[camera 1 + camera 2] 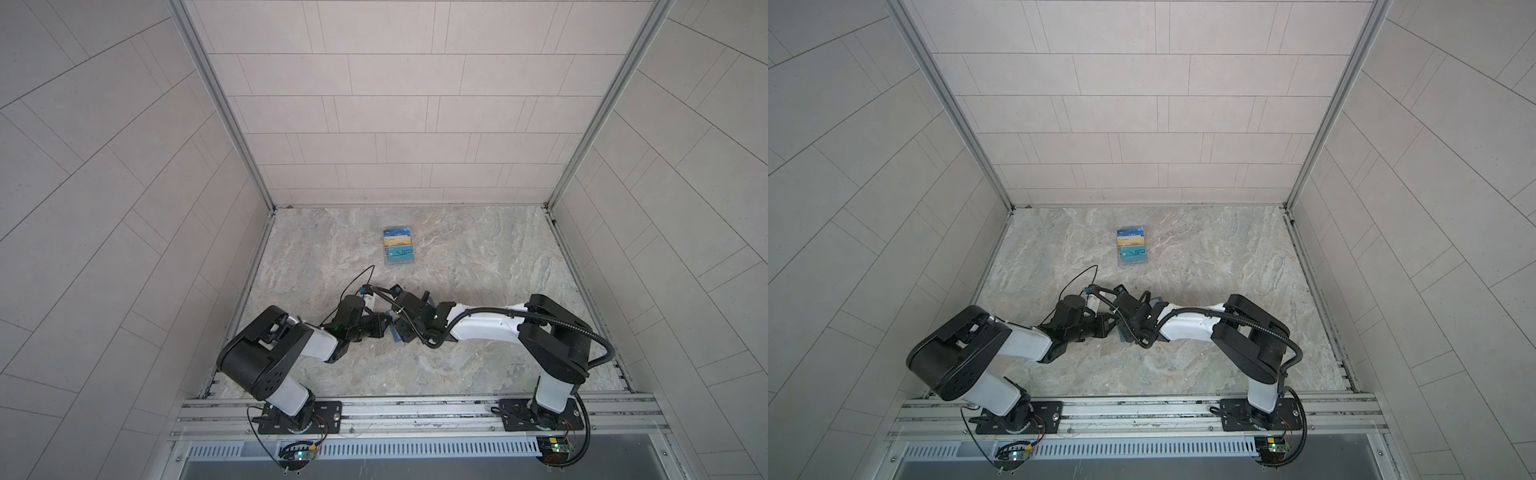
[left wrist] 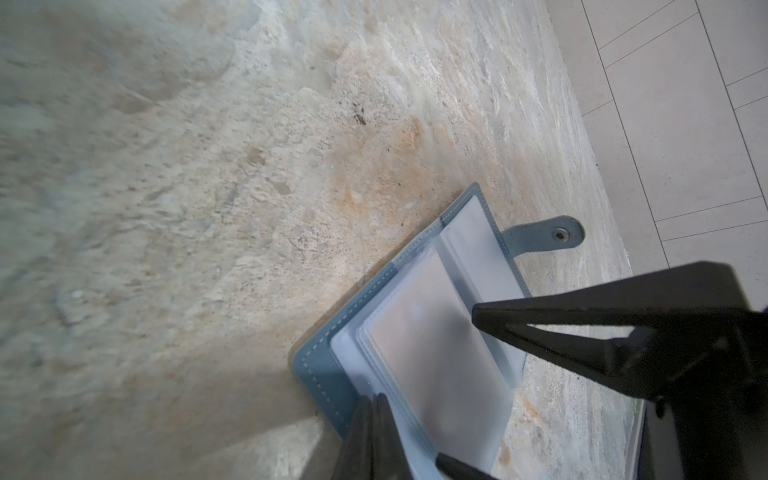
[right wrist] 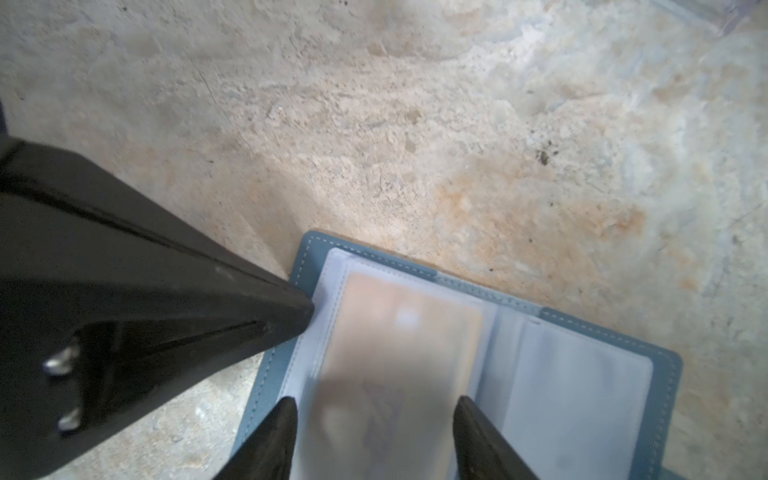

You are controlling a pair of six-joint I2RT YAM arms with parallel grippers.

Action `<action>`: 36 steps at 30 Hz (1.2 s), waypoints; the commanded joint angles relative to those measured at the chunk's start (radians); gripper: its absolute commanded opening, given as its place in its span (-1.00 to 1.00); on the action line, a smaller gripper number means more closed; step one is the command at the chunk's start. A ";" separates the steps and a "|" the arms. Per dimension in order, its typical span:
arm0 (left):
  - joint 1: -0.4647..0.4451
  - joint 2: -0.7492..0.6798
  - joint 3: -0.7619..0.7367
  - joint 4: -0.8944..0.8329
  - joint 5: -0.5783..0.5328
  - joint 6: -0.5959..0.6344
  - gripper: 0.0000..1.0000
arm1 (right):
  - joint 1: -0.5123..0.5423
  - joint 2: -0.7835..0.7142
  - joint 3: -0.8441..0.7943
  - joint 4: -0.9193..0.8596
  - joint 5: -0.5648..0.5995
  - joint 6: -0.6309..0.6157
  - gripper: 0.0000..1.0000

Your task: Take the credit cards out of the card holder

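One gold card, likely stiff, slick: we take its edges. Closed left gripper pins the card holder; right gripper gapes.

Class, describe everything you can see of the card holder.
The card holder is teal-blue, leather-like and white-stitched, lying open on the marbled table. Inside are pale, clear sleeves; one holds a tan card. Its snap tab sticks out. The shut left gripper touches one corner; the right gripper, jaws open, straddles the card sleeve.
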 commanded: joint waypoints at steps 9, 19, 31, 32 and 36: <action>-0.002 0.040 -0.033 -0.035 -0.027 0.008 -1.00 | 0.003 0.039 0.009 -0.042 0.052 0.021 0.04; -0.003 0.029 -0.020 -0.083 -0.031 0.025 -1.00 | -0.037 0.006 -0.036 0.003 -0.018 0.027 0.00; -0.003 0.019 -0.007 -0.129 -0.047 0.035 -1.00 | -0.084 -0.015 -0.055 -0.021 -0.004 0.009 -0.04; -0.004 0.018 -0.005 -0.134 -0.047 0.034 -1.00 | -0.084 -0.013 -0.048 -0.036 0.009 0.003 -0.04; -0.002 0.010 0.009 -0.157 -0.045 0.041 -1.00 | -0.085 0.005 -0.023 -0.088 0.057 -0.023 -0.08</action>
